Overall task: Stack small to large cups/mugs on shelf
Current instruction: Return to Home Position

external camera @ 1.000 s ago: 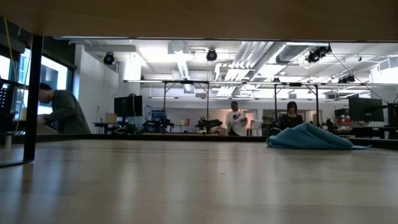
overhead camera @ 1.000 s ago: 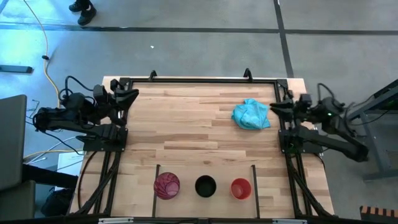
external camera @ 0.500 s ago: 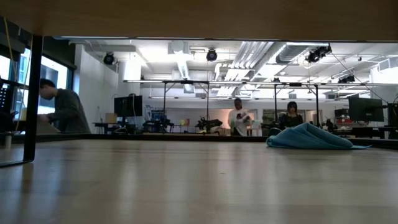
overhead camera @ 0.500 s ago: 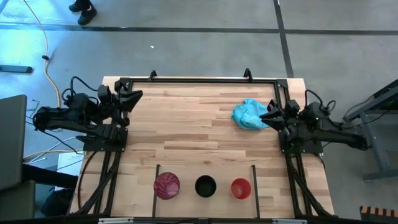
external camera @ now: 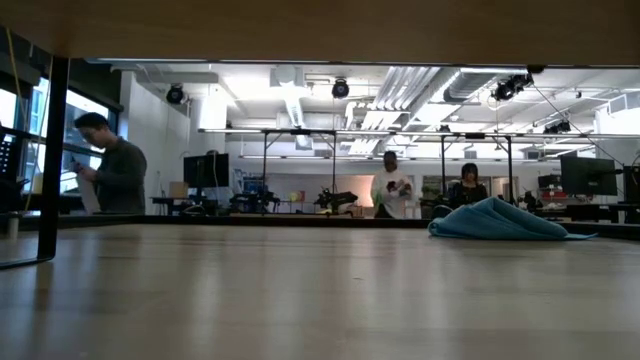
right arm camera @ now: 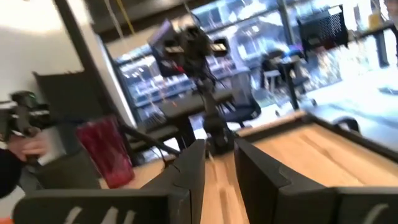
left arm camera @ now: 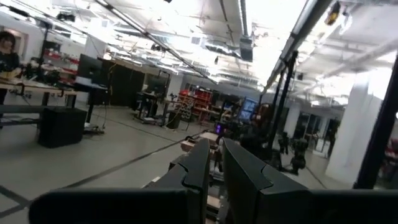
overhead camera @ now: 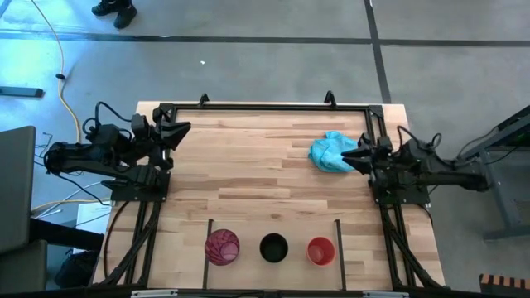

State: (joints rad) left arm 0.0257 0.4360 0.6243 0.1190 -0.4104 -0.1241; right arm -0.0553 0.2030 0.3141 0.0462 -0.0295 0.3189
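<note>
Wood-plank table [overhead camera: 248, 165] (crumpled blue cloth [overhead camera: 333, 152])

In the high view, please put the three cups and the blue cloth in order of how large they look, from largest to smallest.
1. Blue cloth
2. Red-pink cup
3. Black cup and orange cup: their rims look nearly alike from straight above, so I do not rank them. This view shows rim width only, not height.

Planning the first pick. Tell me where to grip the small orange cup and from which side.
Take the orange cup by its rim, coming straight down from above. It stands upright with its mouth open upward and has no handle. A thin black bar runs close on one side and the black cup stands on the other, so a sideways approach looks cramped.
</note>
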